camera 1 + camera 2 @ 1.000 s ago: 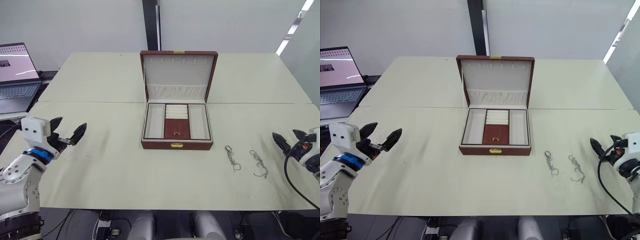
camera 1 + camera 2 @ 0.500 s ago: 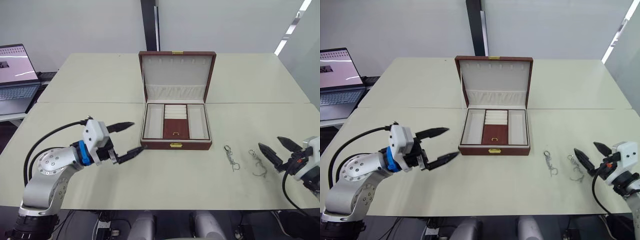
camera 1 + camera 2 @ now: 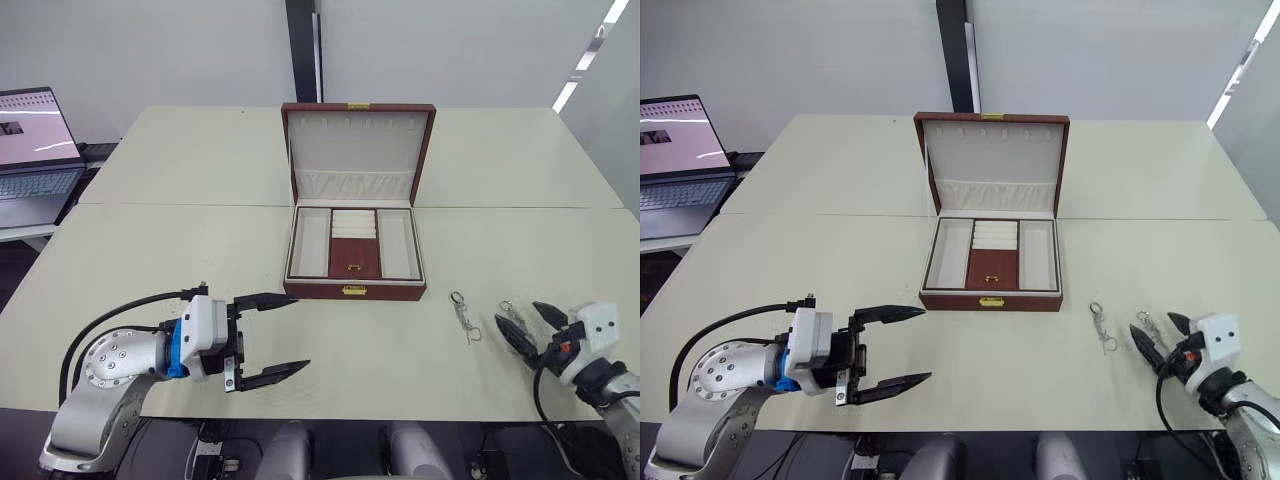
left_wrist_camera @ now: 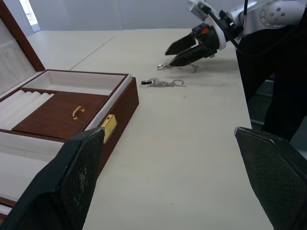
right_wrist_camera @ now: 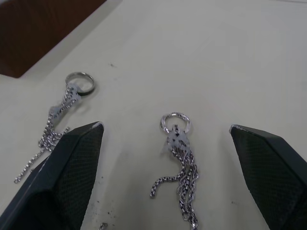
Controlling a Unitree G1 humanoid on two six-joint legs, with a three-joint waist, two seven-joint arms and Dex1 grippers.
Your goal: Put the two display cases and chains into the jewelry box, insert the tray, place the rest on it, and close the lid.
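The jewelry box (image 3: 355,245) is sitting open in the middle of the pale table (image 3: 180,250), its reddish-brown lid (image 3: 358,150) being propped upright at the back with a cream lining and a gathered pocket inside. The base is being divided into cream side compartments, a ribbed ring-roll section and a small brown panel with a gold handle (image 4: 78,112), and a gold clasp (image 3: 354,290) is showing on the front wall. Two silver chains are lying to the right of the box, well apart from it: the nearer chain (image 3: 463,316) and the farther chain (image 5: 178,163), each fitted with a round ring at one end. The right gripper (image 3: 525,327) is being held low over the farther chain with its fingers spread wide, nothing being gripped. The left gripper (image 3: 270,337) is being held wide too, empty, near the table's front edge, left of the box. A laptop (image 3: 35,150) is sitting off at the far left.
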